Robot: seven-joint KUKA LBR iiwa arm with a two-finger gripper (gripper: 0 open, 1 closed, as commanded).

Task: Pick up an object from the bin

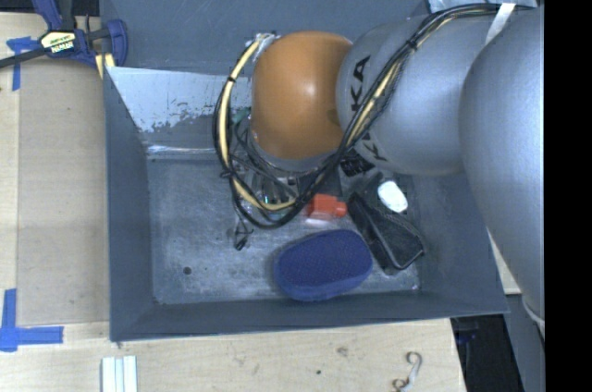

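My gripper (pixel 268 189) hangs low over the middle of the bin floor, mostly hidden under the arm's orange cover and cables. A small orange-red block (pixel 326 209) lies just to its right. In front of that, near the bin's front wall, rests a dark blue oval pad (pixel 322 265). A flat black object (pixel 393 239) with a white cap (pixel 392 197) lies slanted at the right side. A small dark bit (pixel 241 238) sits on the floor just below the gripper.
The arm reaches in from the right and covers the bin's back right part. A pale scuffed sheet lines the back left wall. Bare floor stretches across the left half of the bin.
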